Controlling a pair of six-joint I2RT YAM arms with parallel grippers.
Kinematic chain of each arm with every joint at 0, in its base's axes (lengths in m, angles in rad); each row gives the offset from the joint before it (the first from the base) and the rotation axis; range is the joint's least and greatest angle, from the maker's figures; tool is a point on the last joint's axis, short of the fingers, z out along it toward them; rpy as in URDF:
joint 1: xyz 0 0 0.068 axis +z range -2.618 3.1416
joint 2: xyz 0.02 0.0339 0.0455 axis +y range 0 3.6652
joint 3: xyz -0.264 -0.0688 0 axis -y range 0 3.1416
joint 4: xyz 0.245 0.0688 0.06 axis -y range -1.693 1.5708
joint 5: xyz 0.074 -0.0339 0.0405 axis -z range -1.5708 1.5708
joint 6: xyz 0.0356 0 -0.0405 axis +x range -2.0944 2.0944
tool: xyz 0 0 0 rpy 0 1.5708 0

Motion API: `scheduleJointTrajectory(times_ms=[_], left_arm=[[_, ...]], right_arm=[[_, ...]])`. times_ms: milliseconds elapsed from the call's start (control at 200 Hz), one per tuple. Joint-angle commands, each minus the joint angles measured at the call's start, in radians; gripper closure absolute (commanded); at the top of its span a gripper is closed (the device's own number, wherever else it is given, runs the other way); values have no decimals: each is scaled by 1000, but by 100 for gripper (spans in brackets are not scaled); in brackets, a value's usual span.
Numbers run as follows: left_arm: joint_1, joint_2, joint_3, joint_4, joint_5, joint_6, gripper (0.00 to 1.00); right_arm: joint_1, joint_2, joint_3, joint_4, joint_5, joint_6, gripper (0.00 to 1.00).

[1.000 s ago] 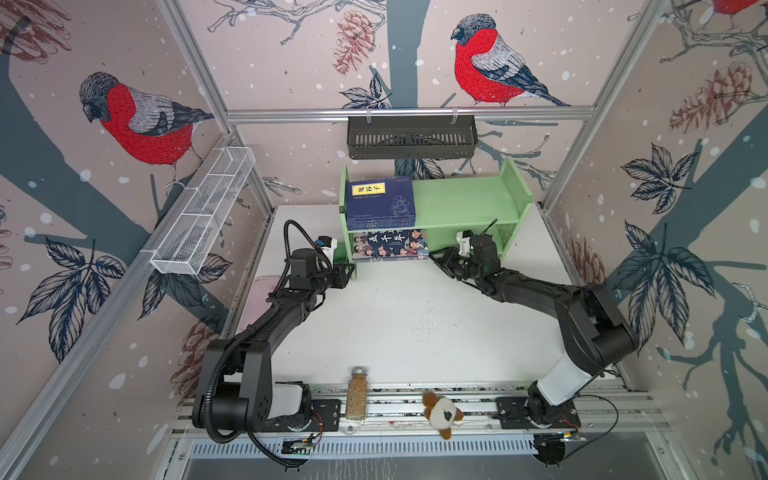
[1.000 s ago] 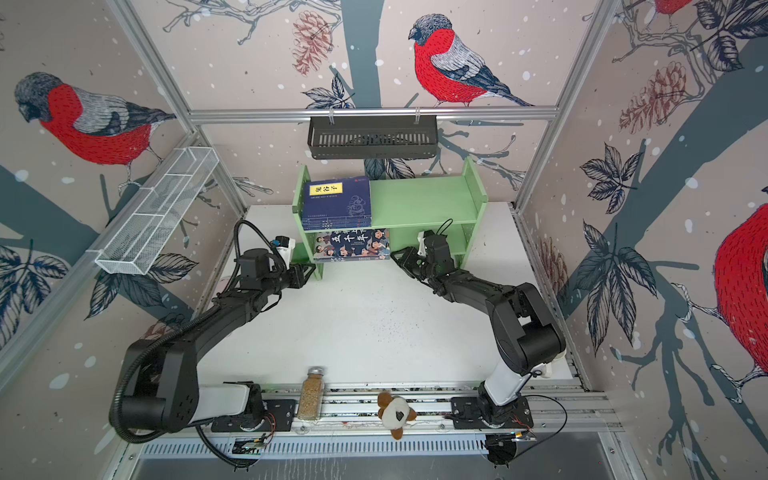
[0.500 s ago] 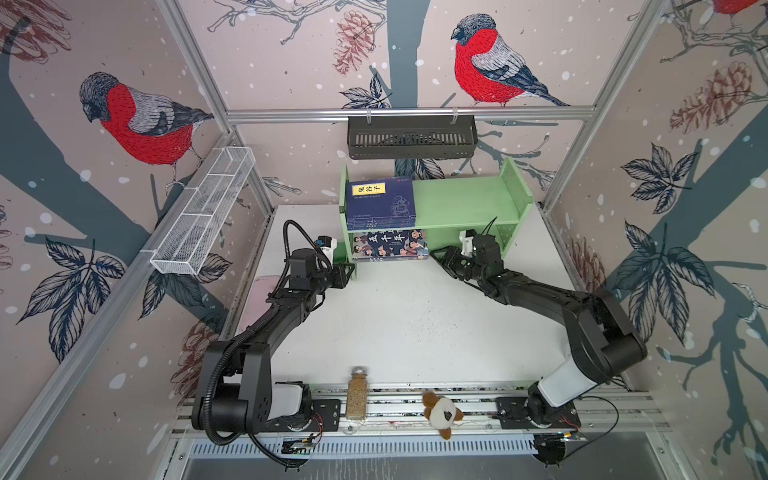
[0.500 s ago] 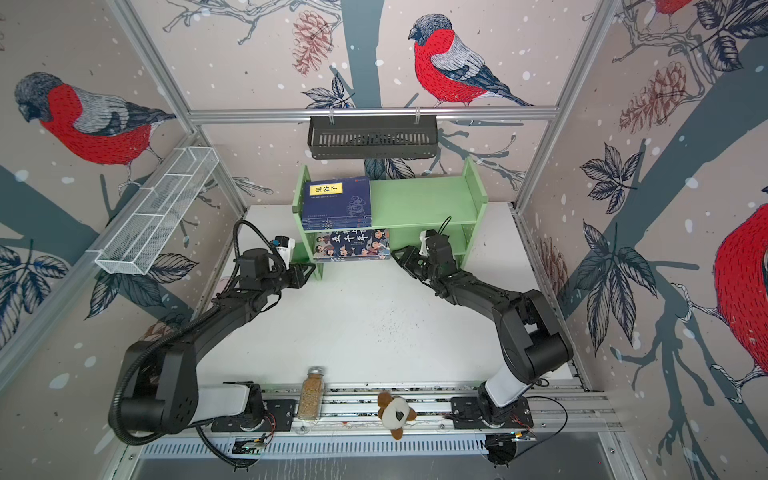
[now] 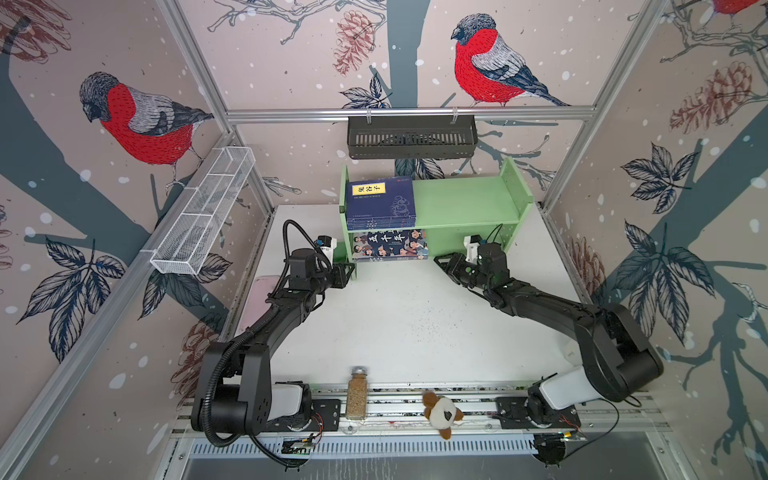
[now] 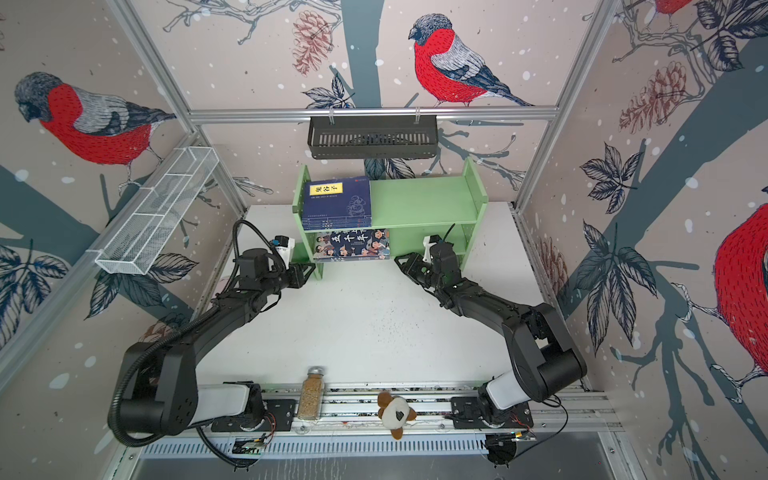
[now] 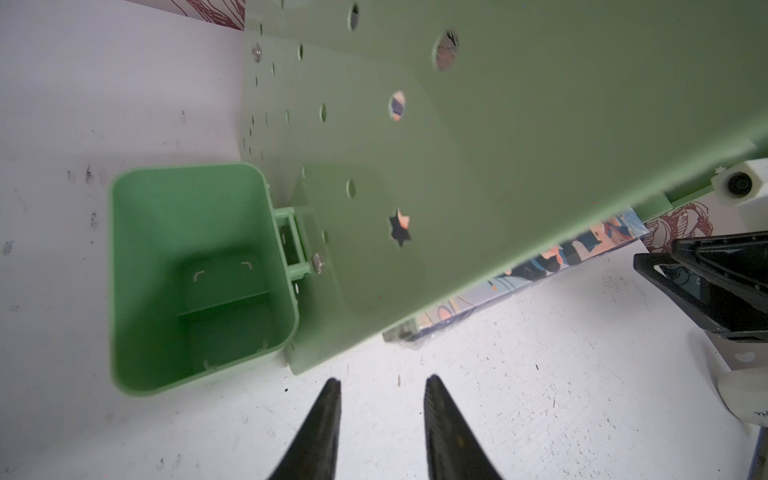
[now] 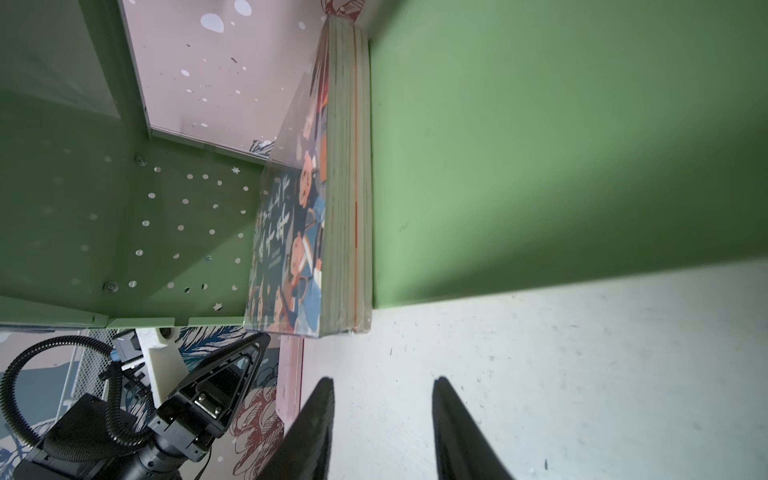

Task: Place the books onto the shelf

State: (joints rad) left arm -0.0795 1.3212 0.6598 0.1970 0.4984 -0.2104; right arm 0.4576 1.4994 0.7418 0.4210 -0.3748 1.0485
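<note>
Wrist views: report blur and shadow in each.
Left wrist view: the shelf's side panel, close to the lens, is soft, and the green cup is shadowed inside. Right wrist view: the cartoon book is slightly blurred, and a shadow darkens part of the green board beside it.

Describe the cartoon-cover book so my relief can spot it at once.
Find the green shelf at the back wall. On its lower tier, left end, lies the cartoon-cover book. Unlike the navy books on the top board, it shows cartoon people and white characters.
</note>
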Motion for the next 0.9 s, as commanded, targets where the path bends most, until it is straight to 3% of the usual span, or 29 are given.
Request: scheduleJointTrajectory(times_ms=[0, 895], left_arm=[[1, 0, 1, 24, 13, -3, 65], [1, -4, -8, 35, 11, -12, 64]], right_arm=[[8, 11, 7, 38, -17, 2, 60], [14, 124, 71, 79, -38, 15, 62]])
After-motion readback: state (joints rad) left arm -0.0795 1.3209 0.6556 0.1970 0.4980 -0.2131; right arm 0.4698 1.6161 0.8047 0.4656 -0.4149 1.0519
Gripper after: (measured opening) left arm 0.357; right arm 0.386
